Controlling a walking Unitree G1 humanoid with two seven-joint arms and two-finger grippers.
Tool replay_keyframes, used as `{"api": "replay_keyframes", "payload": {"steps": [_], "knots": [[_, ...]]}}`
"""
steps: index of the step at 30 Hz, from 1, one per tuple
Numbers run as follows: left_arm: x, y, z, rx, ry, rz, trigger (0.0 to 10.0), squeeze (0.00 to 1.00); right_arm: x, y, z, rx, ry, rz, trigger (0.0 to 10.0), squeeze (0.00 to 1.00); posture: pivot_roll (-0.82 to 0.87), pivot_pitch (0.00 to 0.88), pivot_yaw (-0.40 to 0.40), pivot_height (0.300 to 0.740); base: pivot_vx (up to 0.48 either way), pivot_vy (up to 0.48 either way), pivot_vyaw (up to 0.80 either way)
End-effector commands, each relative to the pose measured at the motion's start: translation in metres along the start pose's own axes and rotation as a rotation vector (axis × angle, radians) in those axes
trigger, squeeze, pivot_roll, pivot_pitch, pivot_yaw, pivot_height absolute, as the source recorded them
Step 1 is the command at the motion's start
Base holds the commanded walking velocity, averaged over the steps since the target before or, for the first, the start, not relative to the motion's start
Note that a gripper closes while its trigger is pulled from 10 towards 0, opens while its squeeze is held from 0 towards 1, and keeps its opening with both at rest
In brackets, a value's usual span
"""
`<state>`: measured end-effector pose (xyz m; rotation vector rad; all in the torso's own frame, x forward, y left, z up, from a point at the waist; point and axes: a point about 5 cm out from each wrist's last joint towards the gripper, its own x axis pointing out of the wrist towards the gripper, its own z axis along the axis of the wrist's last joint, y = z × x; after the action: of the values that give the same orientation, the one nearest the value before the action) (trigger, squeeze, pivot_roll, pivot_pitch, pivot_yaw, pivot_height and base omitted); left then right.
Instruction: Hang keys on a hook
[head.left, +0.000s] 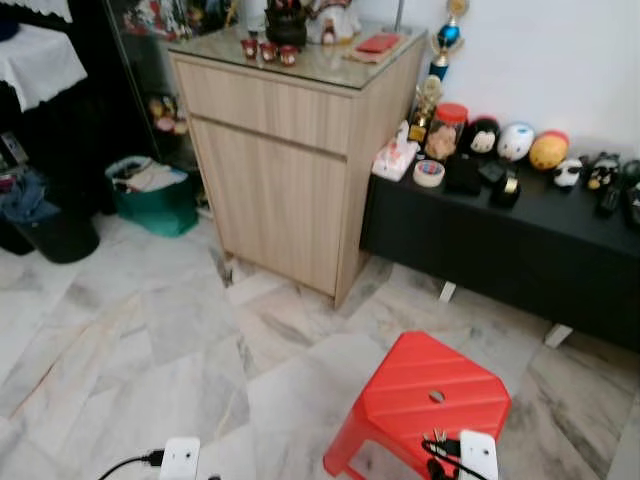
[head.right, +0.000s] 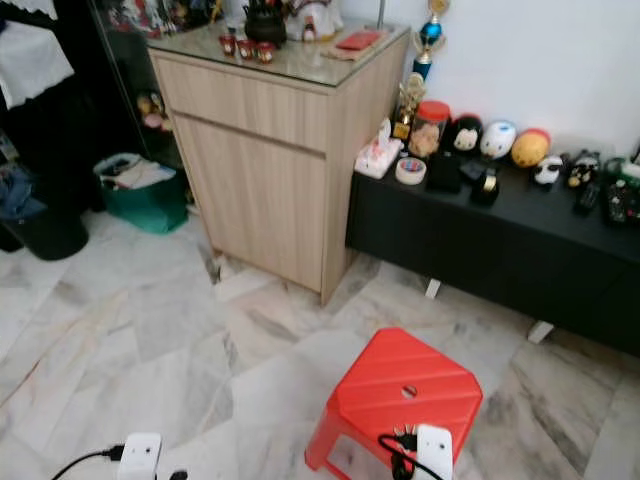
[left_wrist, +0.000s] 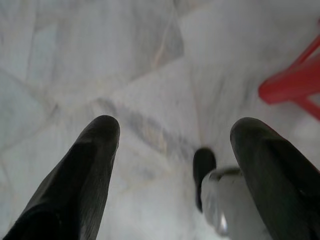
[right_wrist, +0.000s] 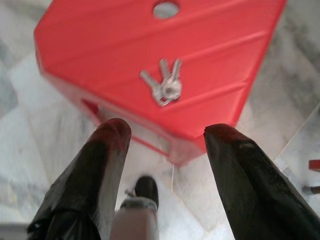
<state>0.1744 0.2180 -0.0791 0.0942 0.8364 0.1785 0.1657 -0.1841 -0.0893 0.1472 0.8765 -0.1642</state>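
one bunch of three silver keys (right_wrist: 165, 85) lies flat on one red plastic stool (head.left: 425, 395), with both pincers spread wide and empty.

the keys fan out from a single ring on the ribbed red seat, near the stool's front edge and below its one round hole. the right pincer (right_wrist: 167, 137) hangs above that edge, its two black fingers (right_wrist: 107, 150) well apart, touching nothing. the left pincer (left_wrist: 175, 135) hovers over the grey-veined marble floor (head.left: 130, 330), its two fingers equally apart, holding nothing. behind the stool stand one light wooden cabinet with a glass top (head.left: 285, 150) and one low black desk (head.left: 520, 240) carrying a row of small round figurines (head.left: 515, 142).
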Motion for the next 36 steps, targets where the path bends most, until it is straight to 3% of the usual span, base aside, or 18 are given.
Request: {"api": "replay_keyframes", "payload": {"steps": [1,2,3,6,10,11,16,20,30,36], "knots": [[0.001,0.001,0.011,-0.02,-0.082,0.0,10.0,0.0,0.0,-0.002,0.006,0.032,-0.064,-0.015,10.0,0.0,0.05,0.0,-0.037,0.74,0.0,0.0,0.0],[0.005,0.004,0.038,-0.017,-0.186,0.0,10.0,0.0,-0.001,-0.002,0.008,0.034,-0.093,-0.009,10.0,0.0,0.05,0.0,-0.037,0.74,0.0,0.0,0.0],[0.008,0.006,0.078,-0.03,-0.341,-0.015,10.0,0.0,0.003,0.001,0.032,0.031,-0.181,0.007,10.0,0.0,0.05,0.0,-0.037,0.74,0.0,0.0,0.0],[0.006,0.004,0.1,-0.014,-0.447,-0.032,10.0,0.0,0.01,0.008,0.082,0.026,-0.315,0.018,10.0,0.0,0.04,0.0,-0.034,0.74,0.0,0.0,0.0],[0.004,0.004,0.119,-0.026,-0.539,-0.044,10.0,0.0,0.008,0.011,0.098,0.008,-0.4,0.028,10.0,0.0,0.04,0.0,-0.035,0.74,0.0,0.0,0.0],[-0.001,0.001,0.13,-0.025,-0.616,-0.066,10.0,0.0,0.005,0.014,0.106,-0.035,-0.466,0.046,10.0,0.0,0.04,0.0,-0.035,0.74,0.0,0.0,0.0],[-0.014,-0.002,0.131,-0.004,-0.731,-0.088,10.0,0.0,-0.004,0.017,0.115,-0.032,-0.605,0.072,10.0,0.0,0.03,0.0,-0.033,0.74,0.0,0.0,0.0],[-0.019,-0.001,0.13,-0.007,-0.763,-0.085,10.0,0.0,-0.008,0.015,0.117,-0.04,-0.636,0.067,10.0,0.0,0.03,0.0,-0.035,0.74,0.0,0.0,0.0],[-0.019,-0.007,0.142,-0.019,-0.781,-0.096,10.0,0.0,-0.006,0.019,0.124,-0.032,-0.631,0.065,10.0,0.0,0.02,0.0,-0.031,0.74,0.0,0.0,0.0],[-0.02,-0.006,0.142,-0.017,-0.781,-0.087,10.0,0.0,-0.003,0.017,0.119,-0.033,-0.568,0.048,10.0,0.0,0.03,0.0,-0.036,0.726,0.0,0.0,0.0]]}}
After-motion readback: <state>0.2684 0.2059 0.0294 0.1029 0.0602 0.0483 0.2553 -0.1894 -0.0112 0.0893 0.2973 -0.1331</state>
